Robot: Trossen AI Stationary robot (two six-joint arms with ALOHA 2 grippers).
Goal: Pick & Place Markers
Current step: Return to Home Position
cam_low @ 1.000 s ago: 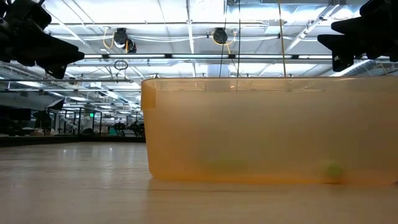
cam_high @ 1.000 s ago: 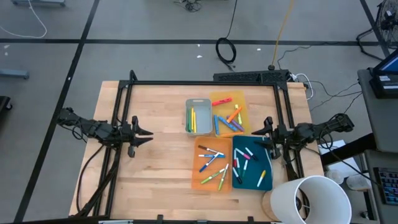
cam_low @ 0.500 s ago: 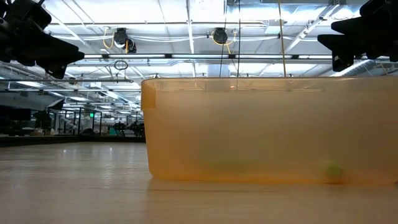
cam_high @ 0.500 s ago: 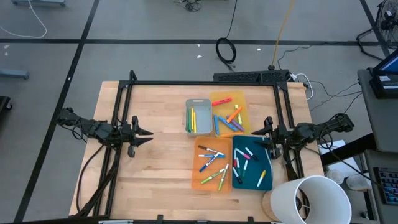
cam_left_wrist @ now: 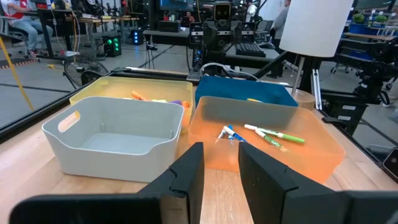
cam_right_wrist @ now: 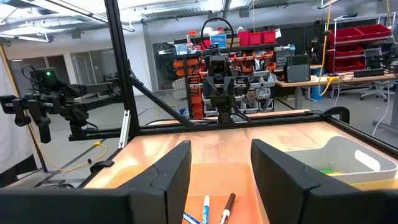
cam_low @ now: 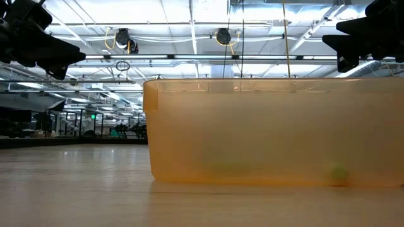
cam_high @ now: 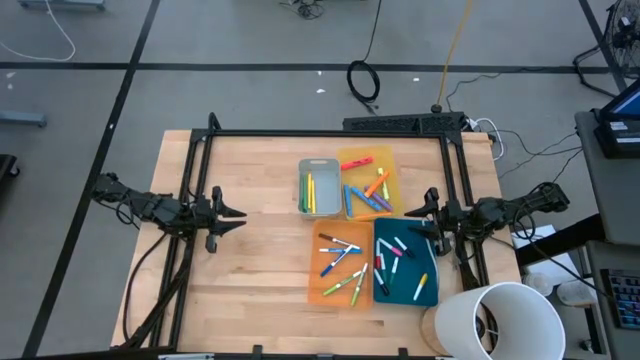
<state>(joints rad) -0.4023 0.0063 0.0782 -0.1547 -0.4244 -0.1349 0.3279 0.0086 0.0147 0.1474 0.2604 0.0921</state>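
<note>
Four trays stand on the table's right half: a grey one point(cam_high: 318, 187), a yellow one point(cam_high: 367, 183), an orange one point(cam_high: 341, 262) and a teal one point(cam_high: 406, 262). Markers lie flat in each: yellow and green in the grey tray point(cam_high: 310, 190), mixed colours in the yellow point(cam_high: 372, 190), orange point(cam_high: 343, 265) and teal point(cam_high: 402, 255) trays. My left gripper point(cam_high: 235, 213) hovers level at the left, open, fingers point(cam_left_wrist: 189, 177) pointing at the trays. My right gripper point(cam_high: 420, 210) hovers open by the yellow and teal trays, three markers point(cam_right_wrist: 214, 208) ahead of it.
A black frame point(cam_high: 325, 133) borders the table's far, left and right sides. A big white cylinder point(cam_high: 500, 320) stands at the near right corner. Bare wood point(cam_high: 260, 260) lies between the left arm and the trays. In the low view the orange tray's wall point(cam_low: 271, 132) fills the middle.
</note>
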